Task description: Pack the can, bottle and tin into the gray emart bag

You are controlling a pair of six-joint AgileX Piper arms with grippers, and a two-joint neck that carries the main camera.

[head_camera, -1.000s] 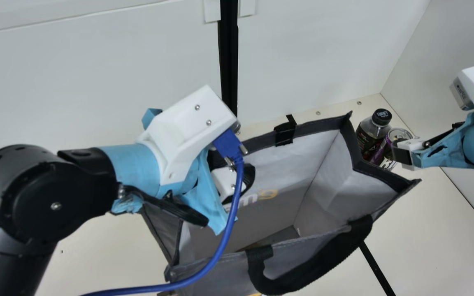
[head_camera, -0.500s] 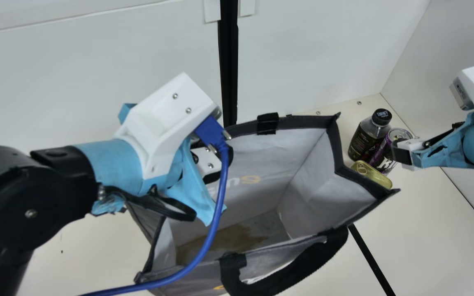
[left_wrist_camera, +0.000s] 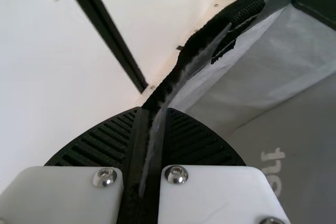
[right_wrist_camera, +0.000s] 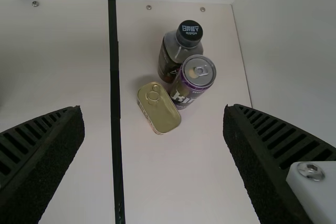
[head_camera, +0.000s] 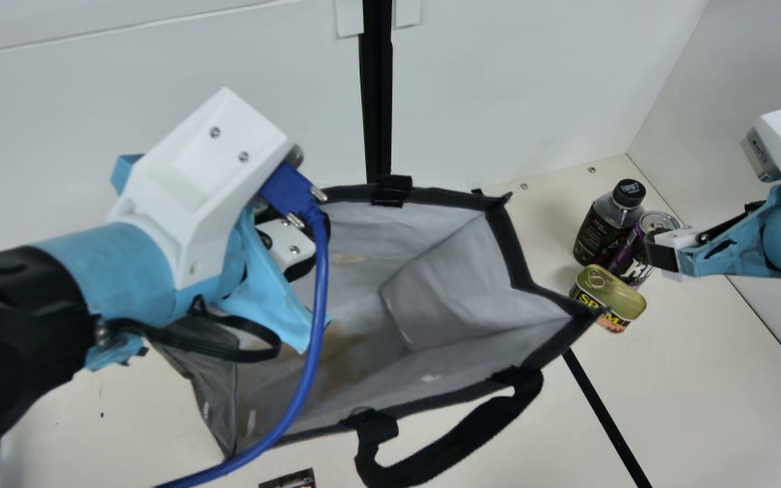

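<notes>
bag: gray emart bag [head_camera: 458, 281], mouth open, left of the groceries, front handle [head_camera: 458, 440] flopped out over the table [head_camera: 709, 379]
left gripper [head_camera: 301, 268]: clamped on the bag's back handle [left_wrist_camera: 210, 38]
right gripper [head_camera: 659, 254]: fingers wide apart, nothing between them, up by the can
bottle [head_camera: 601, 234]: upright, near the table's back right corner
can [head_camera: 633, 256]: standing right beside the bottle, frontward
tin [head_camera: 611, 293]: just beside the can, by the bag's right corner, can't tell if touching

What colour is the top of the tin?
Plain gold; the tin shows it best in the right wrist view.
</notes>
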